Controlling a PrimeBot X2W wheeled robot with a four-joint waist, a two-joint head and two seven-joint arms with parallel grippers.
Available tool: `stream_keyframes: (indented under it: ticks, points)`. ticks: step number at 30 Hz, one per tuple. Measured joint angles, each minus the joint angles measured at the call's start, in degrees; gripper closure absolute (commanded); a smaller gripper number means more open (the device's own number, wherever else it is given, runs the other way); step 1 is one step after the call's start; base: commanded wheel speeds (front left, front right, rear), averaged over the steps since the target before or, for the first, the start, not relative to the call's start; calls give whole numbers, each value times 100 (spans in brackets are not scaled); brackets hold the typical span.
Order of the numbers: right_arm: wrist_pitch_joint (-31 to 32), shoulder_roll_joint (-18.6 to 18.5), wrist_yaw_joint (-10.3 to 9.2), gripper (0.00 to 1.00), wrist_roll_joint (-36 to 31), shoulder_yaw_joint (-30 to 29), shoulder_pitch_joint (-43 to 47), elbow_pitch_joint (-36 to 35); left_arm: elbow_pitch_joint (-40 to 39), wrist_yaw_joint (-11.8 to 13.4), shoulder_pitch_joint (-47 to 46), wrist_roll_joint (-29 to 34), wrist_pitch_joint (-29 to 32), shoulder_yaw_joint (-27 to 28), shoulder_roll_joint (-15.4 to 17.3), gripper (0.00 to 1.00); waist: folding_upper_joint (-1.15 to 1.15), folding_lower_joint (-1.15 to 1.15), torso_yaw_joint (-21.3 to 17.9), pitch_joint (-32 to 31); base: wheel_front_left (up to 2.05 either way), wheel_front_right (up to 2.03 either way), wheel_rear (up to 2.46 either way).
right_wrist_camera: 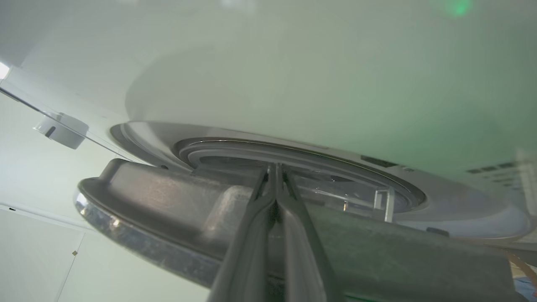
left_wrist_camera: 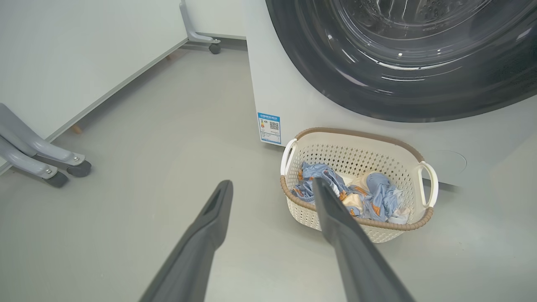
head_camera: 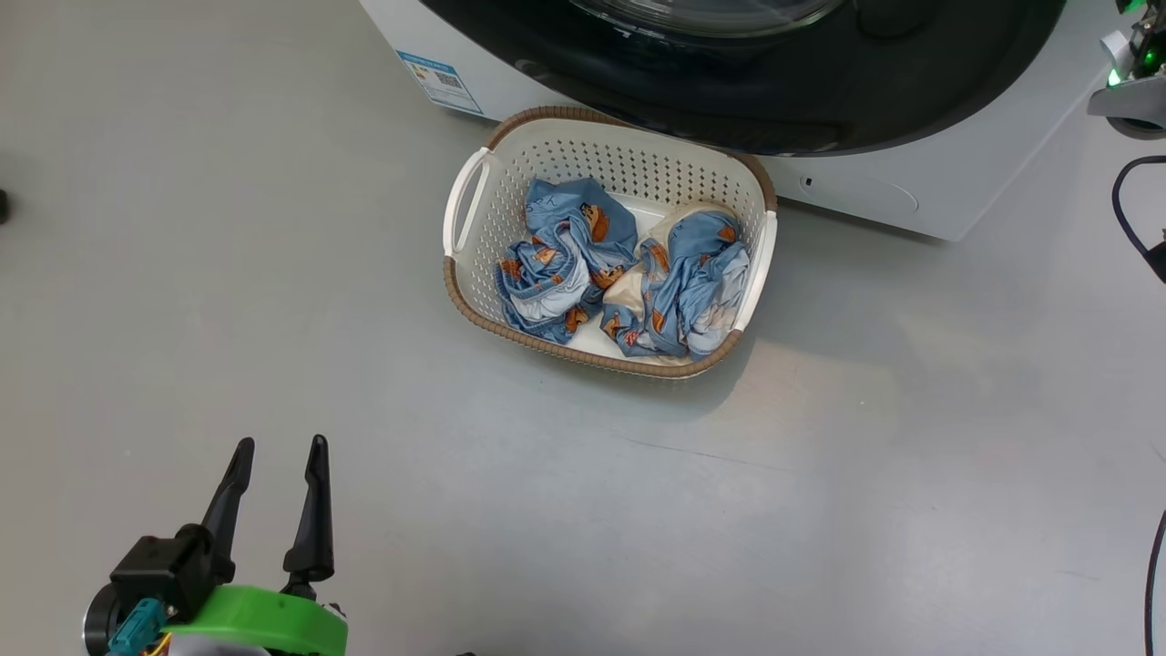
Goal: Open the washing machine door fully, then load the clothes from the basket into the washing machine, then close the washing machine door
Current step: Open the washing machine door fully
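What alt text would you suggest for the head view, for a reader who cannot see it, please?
A cream basket of crumpled blue printed clothes sits on the grey floor in front of a white washing machine, whose glossy black door spans the top edge. The left gripper, open and empty, is at lower left, apart from the basket.

Grey floor [head_camera: 273, 273] under basket [head_camera: 474, 273], washing machine [head_camera: 911, 196].

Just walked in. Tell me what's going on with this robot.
The robot is on the door-opening step. Its right gripper, fingers shut, pokes into the gap behind the round, glossy black-rimmed glass door of the large white front-loading washing machine; the door is ajar. The left gripper hangs open, empty. The light blue printed clothes lie in the cream perforated plastic basket on the floor.
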Motion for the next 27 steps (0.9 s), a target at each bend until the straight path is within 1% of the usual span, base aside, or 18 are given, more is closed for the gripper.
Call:
stream_keyframes:
  ticks: [18,27]
  points:
    - [344,8,0,100,245,112,9,11,-3,0,0,0,0,65,0,0,0,0,-123,-38,0,0,0]
    - [443,-31,1,100,249,179,10,-8,-3,0,0,0,0,79,1,0,0,0,-164,-49,0,0,0]
